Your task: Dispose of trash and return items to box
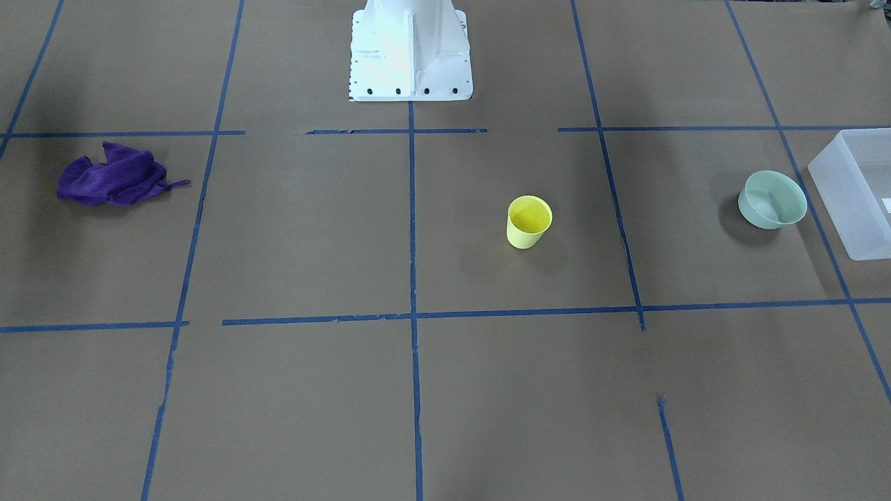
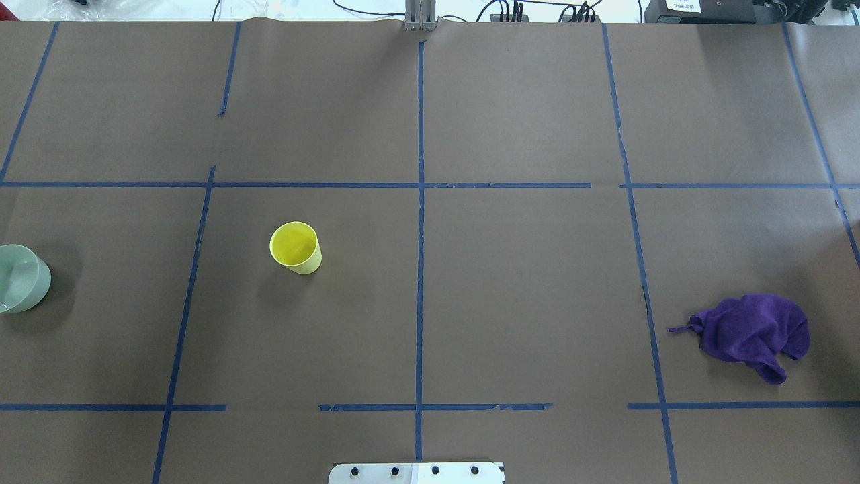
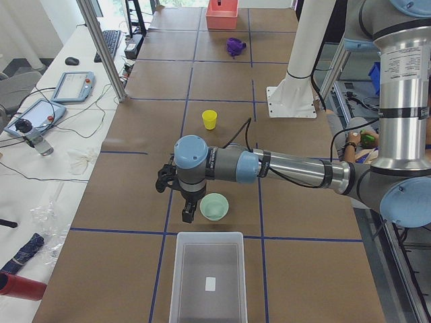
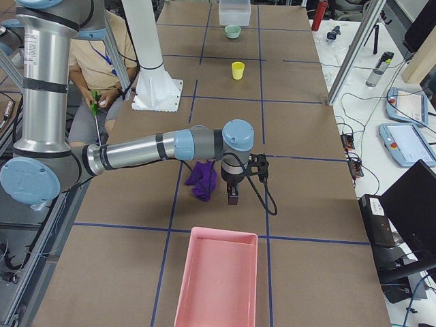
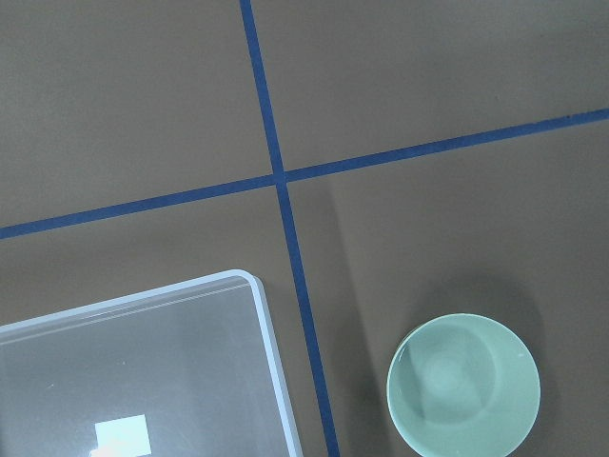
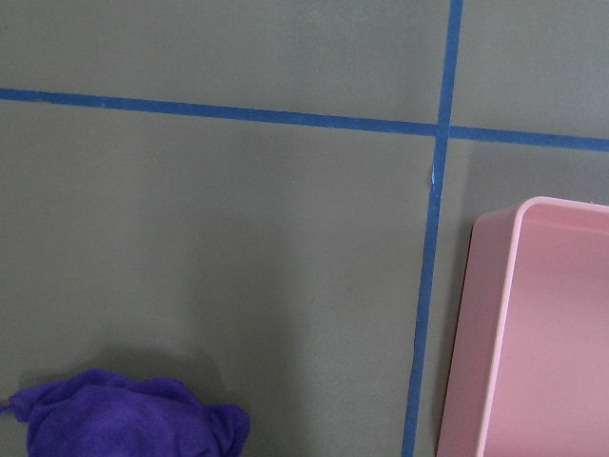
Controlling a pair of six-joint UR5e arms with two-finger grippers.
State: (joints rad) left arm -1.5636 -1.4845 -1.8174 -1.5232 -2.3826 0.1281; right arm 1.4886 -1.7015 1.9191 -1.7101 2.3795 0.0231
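The yellow cup (image 1: 529,221) stands upright near the table's middle, also in the overhead view (image 2: 295,247). The mint-green bowl (image 1: 771,200) sits upright next to the frosted white box (image 1: 856,188), and shows in the left wrist view (image 5: 463,398) beside the box's corner (image 5: 259,297). My left gripper (image 3: 187,214) hangs just beside the bowl (image 3: 214,206), near the box's far rim (image 3: 209,235); I cannot tell if it is open or shut. My right gripper (image 4: 233,197) hangs beside a purple cloth (image 4: 202,178); I cannot tell its state either.
The crumpled purple cloth (image 2: 752,329) lies at the robot's right end of the table. A pink tray (image 4: 225,233) stands past it, its rim in the right wrist view (image 6: 495,286). Blue tape lines grid the brown table. A person sits behind the robot base (image 4: 102,61).
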